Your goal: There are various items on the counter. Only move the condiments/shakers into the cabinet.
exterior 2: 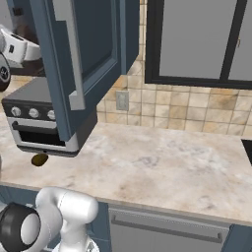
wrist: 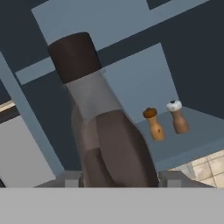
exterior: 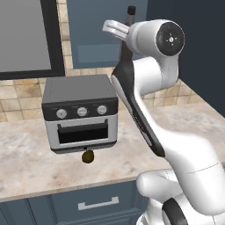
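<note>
My gripper (wrist: 120, 179) is shut on the dark syrup bottle (wrist: 109, 144), whose dark cap (wrist: 74, 54) points up toward the open blue-grey cabinet. On the cabinet's shelf floor (wrist: 197, 133) stand the brown-topped shaker (wrist: 153, 124) and the white-topped shaker (wrist: 177, 117), side by side and upright. In the left base view the arm is raised high, with the gripper (exterior: 124, 33) and the bottle's cap (exterior: 131, 9) in front of the cabinet (exterior: 94, 44). The small round brown-green fruit (exterior: 88, 156) (exterior 2: 39, 159) lies on the counter (exterior: 26, 162) (exterior 2: 162, 167).
A grey toaster oven (exterior: 81, 110) (exterior 2: 32, 115) with three knobs stands on the counter just behind the fruit and below the cabinet. The cabinet door (exterior 2: 91, 47) hangs open over it. Blue-grey drawers (exterior: 99, 203) run under the counter.
</note>
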